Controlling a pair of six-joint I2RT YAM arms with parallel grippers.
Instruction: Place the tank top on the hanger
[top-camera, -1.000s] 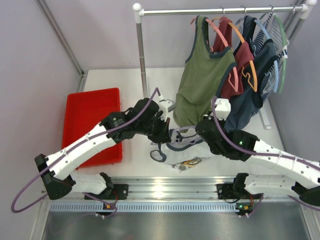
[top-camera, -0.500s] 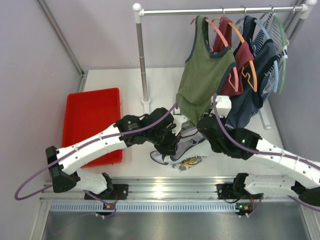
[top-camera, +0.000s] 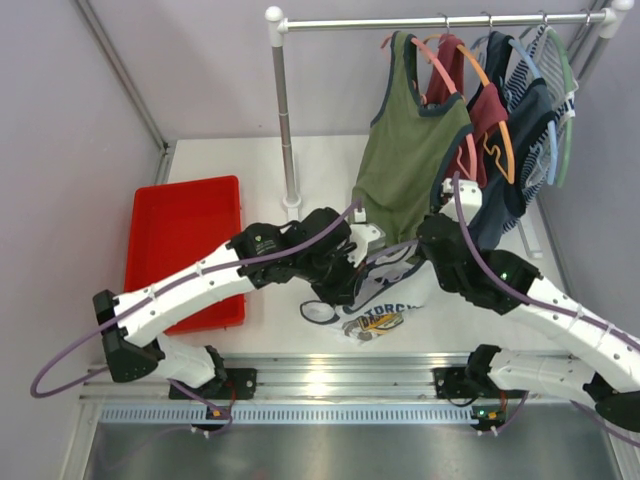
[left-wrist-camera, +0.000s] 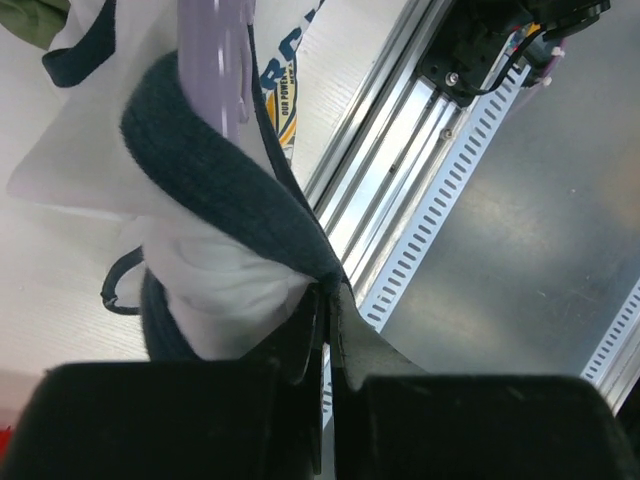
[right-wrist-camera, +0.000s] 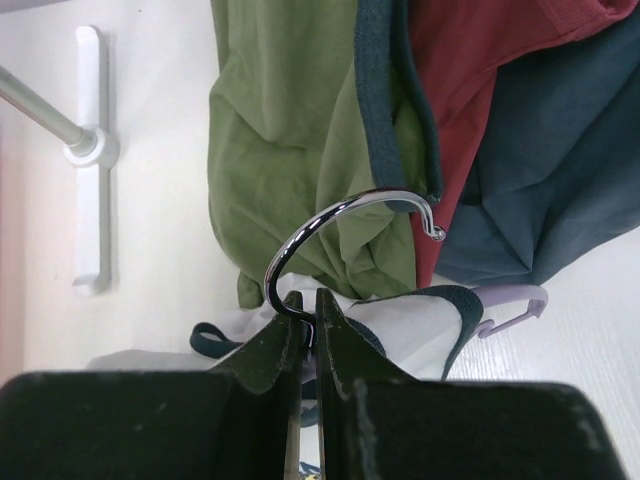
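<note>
The white tank top (top-camera: 388, 298) with navy trim and a navy/yellow print hangs between my two grippers, low over the table. In the left wrist view my left gripper (left-wrist-camera: 327, 300) is shut on its navy strap (left-wrist-camera: 215, 185), and the lavender hanger (left-wrist-camera: 214, 50) runs under that strap. In the right wrist view my right gripper (right-wrist-camera: 308, 318) is shut on the base of the hanger's chrome hook (right-wrist-camera: 335, 215). One lavender hanger end (right-wrist-camera: 512, 308) sticks out past the white cloth (right-wrist-camera: 415, 325). From above, the left gripper (top-camera: 348, 288) and the right gripper (top-camera: 426, 250) stand close together.
A red tray (top-camera: 185, 240) lies at the left. The clothes rail's pole (top-camera: 285, 120) stands behind, with its white foot (right-wrist-camera: 88, 160) on the table. An olive tank top (top-camera: 405, 160), a maroon top (top-camera: 490, 110) and dark garments hang just behind my right gripper. A metal rail (top-camera: 330, 375) runs along the near edge.
The right gripper has risen and moved right with the hanger. The tank top has been lifted and spread, so its print now shows. The left gripper has moved toward the near edge and stays shut on the strap.
</note>
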